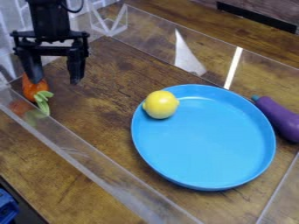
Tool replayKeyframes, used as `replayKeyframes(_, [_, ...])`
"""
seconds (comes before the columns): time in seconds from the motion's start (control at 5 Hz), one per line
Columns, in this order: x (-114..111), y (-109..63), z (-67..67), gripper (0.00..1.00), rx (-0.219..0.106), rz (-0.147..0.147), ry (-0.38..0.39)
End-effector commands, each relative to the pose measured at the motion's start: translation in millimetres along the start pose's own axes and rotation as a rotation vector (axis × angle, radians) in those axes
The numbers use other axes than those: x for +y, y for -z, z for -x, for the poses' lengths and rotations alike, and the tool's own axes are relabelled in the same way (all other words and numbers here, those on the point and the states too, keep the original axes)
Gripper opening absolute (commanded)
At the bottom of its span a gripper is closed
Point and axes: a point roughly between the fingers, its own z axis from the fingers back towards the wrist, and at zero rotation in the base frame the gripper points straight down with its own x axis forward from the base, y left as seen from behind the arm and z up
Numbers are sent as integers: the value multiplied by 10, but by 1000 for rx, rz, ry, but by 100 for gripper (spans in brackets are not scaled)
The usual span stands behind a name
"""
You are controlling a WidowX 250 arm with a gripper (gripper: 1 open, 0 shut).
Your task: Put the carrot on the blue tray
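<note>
1. The short orange toy carrot with a green leafy top [31, 90] lies at the far left of the brown wooden surface [105, 114], right by the clear plastic wall. It is well apart from the big round blue plastic tray [216, 144].
2. The black robot fingers [51, 72] hang just above the carrot and point straight down. One finger [24, 68] hides part of the orange end.
3. To do this step well, I think the fingers should line up so the carrot's fat orange body sits between them, not the soft leaves. Then they should go down gently before they pinch.
4. The wall is very near, so one finger could bump it.
5. The fingers are spread wide and hold nothing. I cannot tell if one touches the carrot.
6. A round yellow toy lemon [162, 104] already sits on the tray's left edge, so the carrot should land on a bare blue part.
</note>
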Motion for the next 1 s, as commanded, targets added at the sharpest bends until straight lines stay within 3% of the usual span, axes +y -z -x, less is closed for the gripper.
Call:
replayKeyframes(0.0, [124, -119, -110, 100, -55, 22, -35])
replayKeyframes(0.8, [645, -66, -349, 100, -81, 102, -158])
